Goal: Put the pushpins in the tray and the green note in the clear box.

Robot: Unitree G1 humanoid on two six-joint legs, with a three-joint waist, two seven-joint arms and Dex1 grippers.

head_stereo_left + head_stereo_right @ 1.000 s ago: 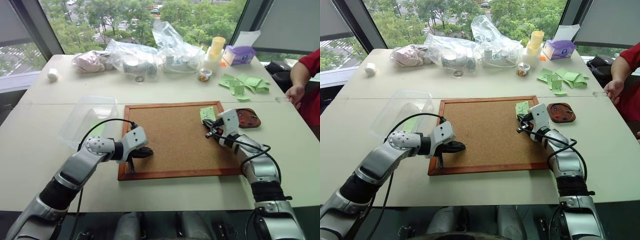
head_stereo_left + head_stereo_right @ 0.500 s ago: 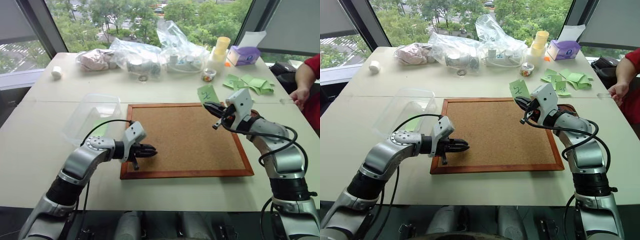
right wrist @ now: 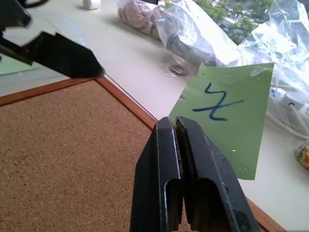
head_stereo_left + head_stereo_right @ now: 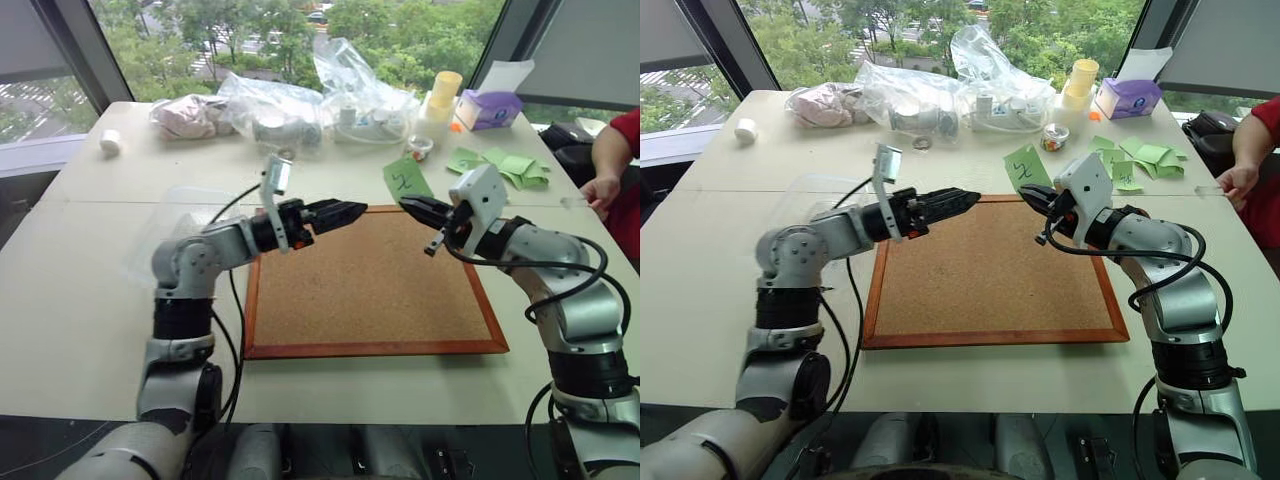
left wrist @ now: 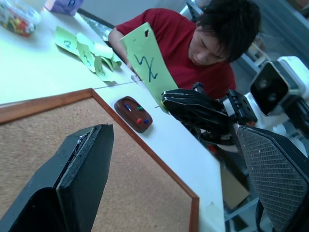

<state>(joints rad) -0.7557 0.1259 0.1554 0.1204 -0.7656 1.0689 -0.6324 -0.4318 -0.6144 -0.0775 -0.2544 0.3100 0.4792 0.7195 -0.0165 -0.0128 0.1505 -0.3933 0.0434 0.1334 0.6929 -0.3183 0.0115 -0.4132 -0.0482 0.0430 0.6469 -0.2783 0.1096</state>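
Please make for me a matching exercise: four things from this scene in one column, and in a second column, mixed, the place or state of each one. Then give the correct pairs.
Things
1. green note
2. pushpins
3. left gripper
4. corkboard

Places or states
A. lying flat on the table, nothing pinned on it
B. open, raised over the far edge of the corkboard
C. pinched in the shut right gripper, lifted above the board
D. lying in the small brown tray

Pairs: 1-C, 2-D, 3-B, 4-A
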